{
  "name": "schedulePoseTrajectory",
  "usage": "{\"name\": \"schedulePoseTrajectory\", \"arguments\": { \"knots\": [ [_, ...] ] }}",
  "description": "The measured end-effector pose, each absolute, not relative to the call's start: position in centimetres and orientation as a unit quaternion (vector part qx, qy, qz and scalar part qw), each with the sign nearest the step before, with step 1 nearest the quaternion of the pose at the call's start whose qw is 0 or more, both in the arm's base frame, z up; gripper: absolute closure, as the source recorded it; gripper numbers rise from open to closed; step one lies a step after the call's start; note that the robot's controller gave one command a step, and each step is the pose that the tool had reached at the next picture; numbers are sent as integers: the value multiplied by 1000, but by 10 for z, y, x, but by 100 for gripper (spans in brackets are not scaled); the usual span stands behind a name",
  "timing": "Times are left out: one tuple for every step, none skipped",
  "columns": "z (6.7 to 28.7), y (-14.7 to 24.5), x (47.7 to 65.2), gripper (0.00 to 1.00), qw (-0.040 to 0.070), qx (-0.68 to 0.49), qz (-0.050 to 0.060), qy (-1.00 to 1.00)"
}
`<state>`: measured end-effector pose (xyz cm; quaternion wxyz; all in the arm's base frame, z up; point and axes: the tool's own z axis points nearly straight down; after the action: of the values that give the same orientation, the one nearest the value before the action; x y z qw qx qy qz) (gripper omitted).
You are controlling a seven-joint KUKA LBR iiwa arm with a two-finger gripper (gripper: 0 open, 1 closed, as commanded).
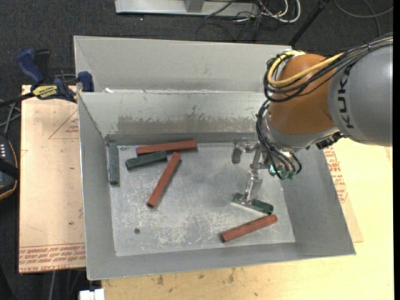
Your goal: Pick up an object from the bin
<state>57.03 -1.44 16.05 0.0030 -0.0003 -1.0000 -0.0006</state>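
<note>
The arm (pixel 369 92) is a thick, rounded link in matte grey, with the dark letters "KU" of its maker's mark on its side. Its wrist wears a smooth, bulbous orange cover (pixel 300 99). Yellow and black cables (pixel 281 74) loop over the top of that cover and trail along the grey link. Below the cover hang small teal and silver fittings (pixel 284 167). The tool (pixel 251 195) is slender, silvery metal.

Robotics lab: industrial arm (pixel 365 95) over grey metal bin (pixel 94 186), loose cables (pixel 275 2) on dark carpeted floor (pixel 37 17).
</note>
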Motion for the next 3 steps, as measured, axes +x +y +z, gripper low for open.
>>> {"name": "schedulePoseTrajectory", "arguments": {
  "knots": [
    [164, -14, 572, 0, -1, 0, 0, -1000],
    [121, -31, 550, 0, -5, -17, -1, -1000],
    [70, -73, 579, 100, -2, 58, 0, -998]
  ]
}}
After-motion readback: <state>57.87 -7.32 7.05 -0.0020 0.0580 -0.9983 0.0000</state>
